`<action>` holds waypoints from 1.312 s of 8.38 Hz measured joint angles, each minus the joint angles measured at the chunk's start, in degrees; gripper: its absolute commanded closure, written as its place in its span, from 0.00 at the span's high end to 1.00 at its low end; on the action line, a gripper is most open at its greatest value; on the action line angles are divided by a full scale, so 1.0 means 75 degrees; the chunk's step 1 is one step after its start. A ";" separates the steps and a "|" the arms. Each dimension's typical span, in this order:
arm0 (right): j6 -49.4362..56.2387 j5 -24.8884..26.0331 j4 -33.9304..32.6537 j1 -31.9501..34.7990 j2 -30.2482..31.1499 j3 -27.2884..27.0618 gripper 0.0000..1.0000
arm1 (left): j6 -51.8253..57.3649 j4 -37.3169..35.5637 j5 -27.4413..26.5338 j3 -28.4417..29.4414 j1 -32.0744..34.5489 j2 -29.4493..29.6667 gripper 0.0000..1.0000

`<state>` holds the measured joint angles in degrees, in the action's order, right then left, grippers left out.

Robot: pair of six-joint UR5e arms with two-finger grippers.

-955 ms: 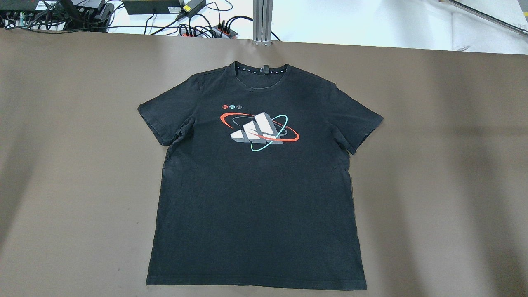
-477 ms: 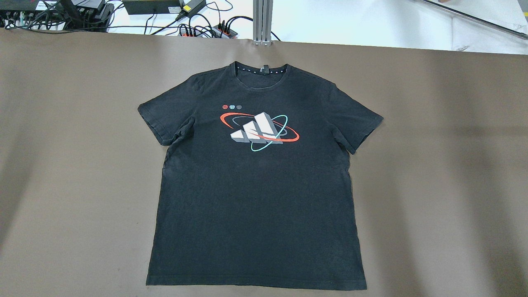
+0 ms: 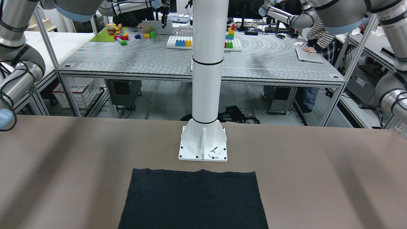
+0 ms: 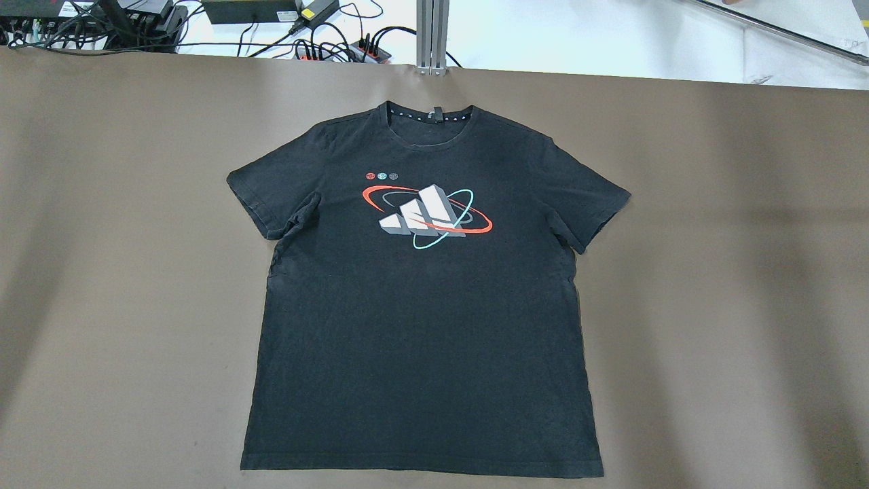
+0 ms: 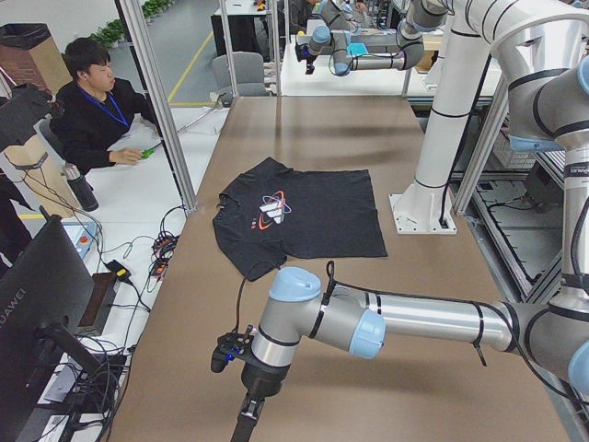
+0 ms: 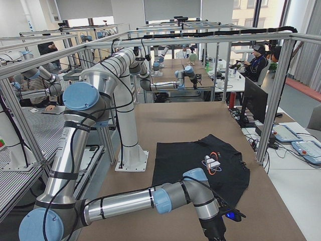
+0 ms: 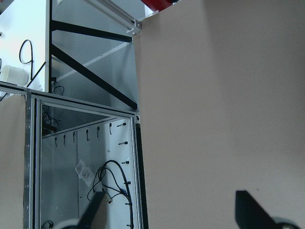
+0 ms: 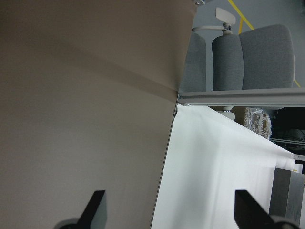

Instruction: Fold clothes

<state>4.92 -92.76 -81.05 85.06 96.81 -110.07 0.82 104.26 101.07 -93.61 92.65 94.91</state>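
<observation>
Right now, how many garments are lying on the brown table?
1: a black T-shirt spread flat, print up, centred on the table, hem toward the white pillar. Another could hide beneath it.

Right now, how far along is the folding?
Done: nothing is folded yet. The T-shirt lies flat on the table, print up, with both sleeves spread out. In hand: nothing. The left tool and the right tool are both open, each near a table edge and away from the shirt. Left: every fold, starting with a first grasp.
</observation>
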 measured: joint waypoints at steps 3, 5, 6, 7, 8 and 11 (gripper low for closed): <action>-0.0048 -0.0054 0.0828 -0.0011 -0.0012 -0.0029 0.94 | -0.0003 0.0004 0.0046 -0.0041 -0.0027 0.0223 0.95; -0.0052 -0.0376 0.0915 -0.0014 -0.0016 0.0048 0.94 | -0.0018 -0.0024 0.0050 -0.0017 -0.0105 0.0424 0.95; -0.0049 -0.0457 0.0952 -0.0016 -0.0005 0.0078 0.94 | -0.0022 -0.0015 0.0063 0.0002 -0.0121 0.0458 0.95; -0.0052 -0.0510 0.0972 -0.0020 -0.0002 0.0101 0.94 | -0.0021 -0.0008 0.0071 0.0004 -0.0128 0.0482 0.95; -0.0058 -0.0531 0.0992 -0.0032 -0.0013 0.0118 0.94 | -0.0013 0.0003 0.0072 0.0004 -0.0146 0.0511 0.95; -0.0295 -0.0569 0.0962 -0.0112 -0.0475 0.0492 0.94 | 0.0018 0.0139 0.0106 0.0102 -0.0525 0.0756 0.95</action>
<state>2.71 -97.03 -73.83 84.22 93.25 -106.38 0.96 105.30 101.87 -92.85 88.71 100.58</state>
